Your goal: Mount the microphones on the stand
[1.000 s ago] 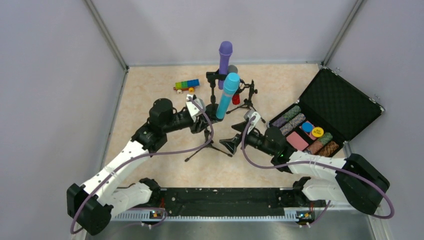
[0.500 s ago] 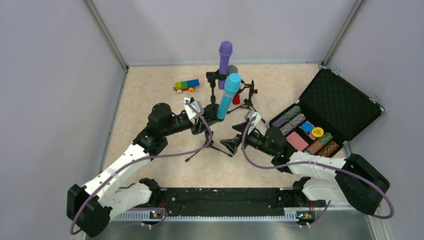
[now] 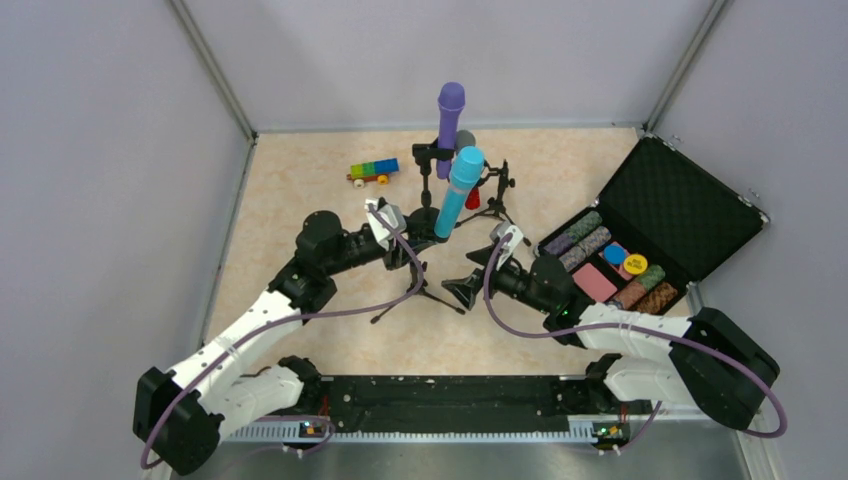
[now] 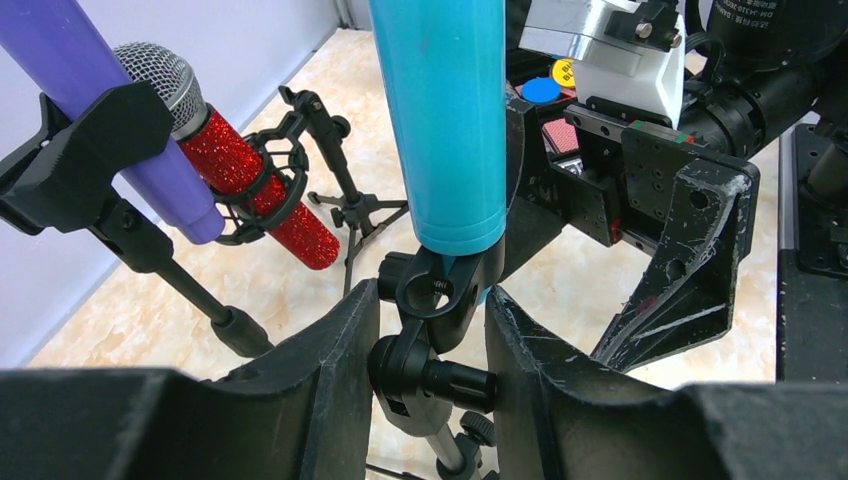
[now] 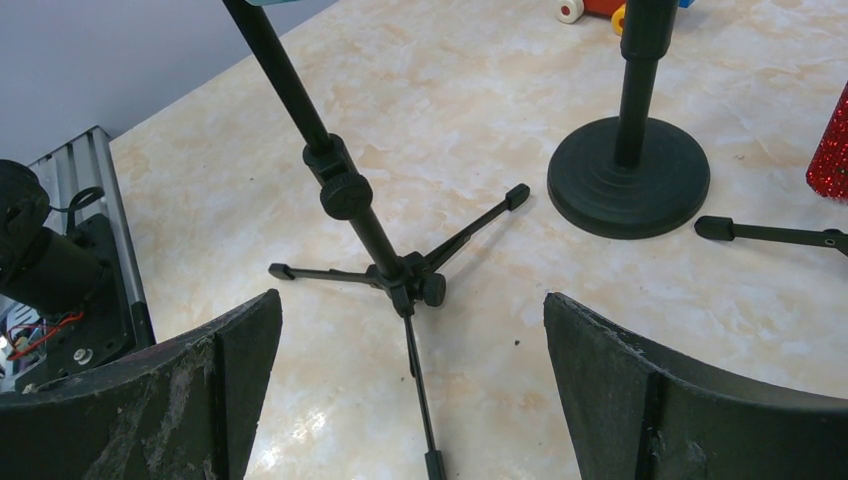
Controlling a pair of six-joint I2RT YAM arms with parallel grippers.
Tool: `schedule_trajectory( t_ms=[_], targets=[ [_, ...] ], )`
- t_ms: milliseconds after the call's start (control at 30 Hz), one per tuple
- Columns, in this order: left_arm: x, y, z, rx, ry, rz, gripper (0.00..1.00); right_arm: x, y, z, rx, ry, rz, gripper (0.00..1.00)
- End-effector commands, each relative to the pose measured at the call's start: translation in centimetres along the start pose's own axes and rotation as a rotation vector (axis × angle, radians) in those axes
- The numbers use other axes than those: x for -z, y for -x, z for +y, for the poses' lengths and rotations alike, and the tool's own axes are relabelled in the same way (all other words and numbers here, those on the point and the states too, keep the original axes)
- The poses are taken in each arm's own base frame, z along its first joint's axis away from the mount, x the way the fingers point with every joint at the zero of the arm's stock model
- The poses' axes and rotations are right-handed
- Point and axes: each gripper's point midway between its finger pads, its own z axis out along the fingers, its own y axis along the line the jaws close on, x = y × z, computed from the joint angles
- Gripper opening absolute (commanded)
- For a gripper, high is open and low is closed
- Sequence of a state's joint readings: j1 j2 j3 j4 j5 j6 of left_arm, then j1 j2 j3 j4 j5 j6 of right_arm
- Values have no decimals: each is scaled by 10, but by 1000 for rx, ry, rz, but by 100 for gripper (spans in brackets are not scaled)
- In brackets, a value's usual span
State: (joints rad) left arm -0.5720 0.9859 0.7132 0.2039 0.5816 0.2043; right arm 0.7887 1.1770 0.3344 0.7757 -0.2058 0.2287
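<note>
Looking down from the top external view, the light-blue microphone [image 3: 458, 190] stands almost upright in the clip of the tripod stand [image 3: 420, 282] near the middle of the table [image 3: 300, 190]. The purple microphone [image 3: 450, 112] is at its 12 o'clock, clipped on a round-base stand [image 3: 427, 160]. The red microphone [image 3: 472, 197] peeps out just behind the blue one, at its 1 o'clock, beside a small shock-mount stand [image 3: 500, 182]. The left gripper [image 3: 408, 243] reaches in from 8 o'clock to the blue one's clip joint, and the right gripper [image 3: 462, 287] sits low at the tripod's 3 o'clock with its jaws wide. An open case [image 3: 700, 215] lies at the table's 3 o'clock side and a block toy [image 3: 373, 172] towards 11 o'clock. In the left wrist view, the left fingers [image 4: 330, 360] stand either side of the swivel joint under the blue barrel. The joint fills most of the gap, and I cannot tell whether they pinch it or merely flank it. The red one lies cradled in its mount at 10 o'clock. In the right wrist view, the right fingers [image 5: 200, 390] are spread and hold nothing, with the tripod's legs on the table between and beyond them. All three microphones appear seated, so the step in hand looks like settling or letting go of the last stand. The next move probably calls for a straight retreat towards 7 o'clock without nudging the light tripod.
</note>
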Motion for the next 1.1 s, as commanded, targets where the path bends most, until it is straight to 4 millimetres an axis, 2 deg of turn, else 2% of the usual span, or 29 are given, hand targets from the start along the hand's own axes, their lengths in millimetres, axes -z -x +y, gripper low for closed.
schedule_trajectory(
  t_ms=[0, 267, 500, 833, 1067],
  targets=[
    [5, -70, -11, 120, 7, 188, 0, -1, 12, -4, 8, -14, -45, 99],
    [12, -98, -18, 192, 38, 230, 0, -3, 10, -6, 8, -17, -38, 99],
    [18, -114, -23, 263, 72, 232, 0, -3, 10, -8, 6, -21, -37, 99],
    [18, -151, -39, 392, 63, 273, 0, -3, 8, -9, 5, -23, -31, 99],
    [24, -162, -36, 442, 134, 284, 0, -3, 8, -9, 4, -27, -28, 99]
  ],
)
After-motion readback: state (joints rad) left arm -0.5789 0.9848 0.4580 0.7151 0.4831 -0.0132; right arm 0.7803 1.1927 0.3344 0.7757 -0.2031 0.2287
